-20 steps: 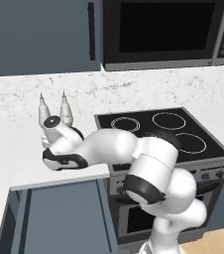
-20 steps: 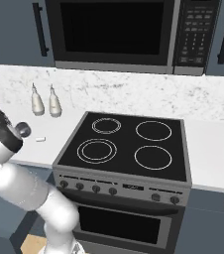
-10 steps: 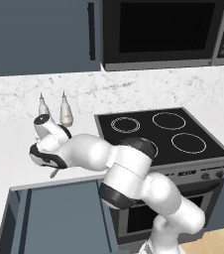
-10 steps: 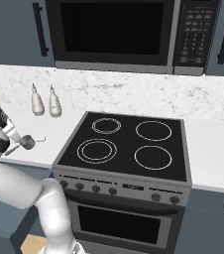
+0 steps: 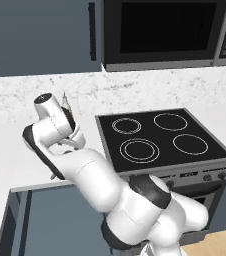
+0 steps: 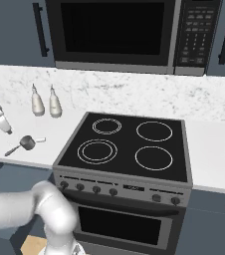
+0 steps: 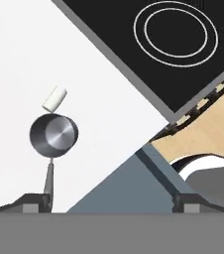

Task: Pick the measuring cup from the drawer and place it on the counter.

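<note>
Since a second ago my arm has swung further left and risen, and my hand point(image 7: 112, 201) now hangs above the tabletop point(image 7: 29, 54) with its fingers wide apart, holding nothing. Below me the cup point(image 7: 53, 135) sits upright on the white tabletop, its thin handle running back toward my left fingertip point(image 7: 34, 202). The cup is not between my fingers. A small white block point(image 7: 54, 98) lies just beyond the cup, close to its rim; I cannot tell whether they touch. From the right base view the cup point(image 6: 25, 143) rests near the front edge of the tabletop point(image 6: 15, 124), the block point(image 6: 40, 140) beside it, and two shakers point(image 6: 46, 101) stand further back by the wall. The stovetop point(image 7: 183, 44) lies off to my right. The drawer point(image 5: 50, 220) front sits below the tabletop edge.
</note>
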